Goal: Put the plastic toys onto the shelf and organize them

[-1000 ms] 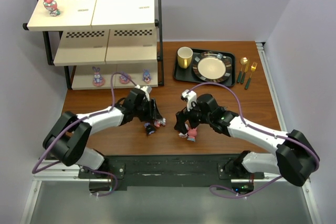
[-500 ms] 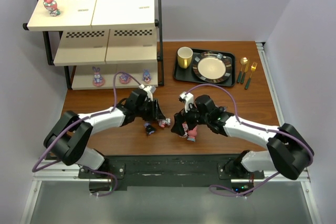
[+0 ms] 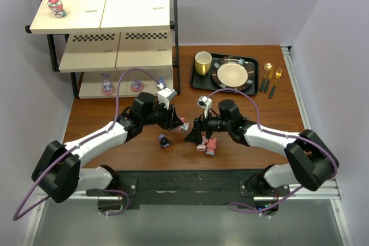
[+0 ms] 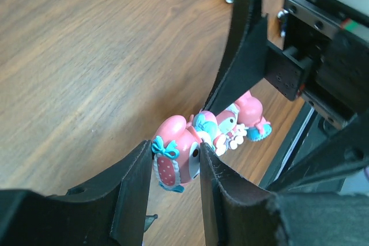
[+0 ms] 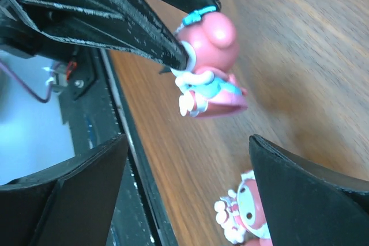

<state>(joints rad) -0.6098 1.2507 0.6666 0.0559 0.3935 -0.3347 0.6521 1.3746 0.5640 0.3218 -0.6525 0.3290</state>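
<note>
My left gripper [image 4: 173, 162] is shut on a pink bunny-eared toy [image 4: 176, 159] with a blue bow, held well above the wood; in the top view it [image 3: 180, 124] sits mid-table. My right gripper [image 5: 190, 159] is open with bare wood between its fingers, right beside the held toy [image 5: 210, 67]. Two more pink toys [image 3: 206, 145] lie under the right arm, and a dark toy [image 3: 164, 140] lies to their left. The shelf [image 3: 104, 30] stands at the back left, with a pink toy [image 3: 56, 5] on its top board and purple bunnies [image 3: 107, 84] on the bottom board.
A black tray [image 3: 199, 79] with a plate [image 3: 232, 74] and a yellow mug [image 3: 202, 61] sits at the back right. Gold cutlery [image 3: 271, 76] lies beside it. The two grippers nearly touch at mid-table. The table's near edge [image 5: 124, 159] is close.
My left gripper has closed on the pink toy and lifted it up and away from the dark toy. The right gripper has shifted slightly left, toward the left gripper.
</note>
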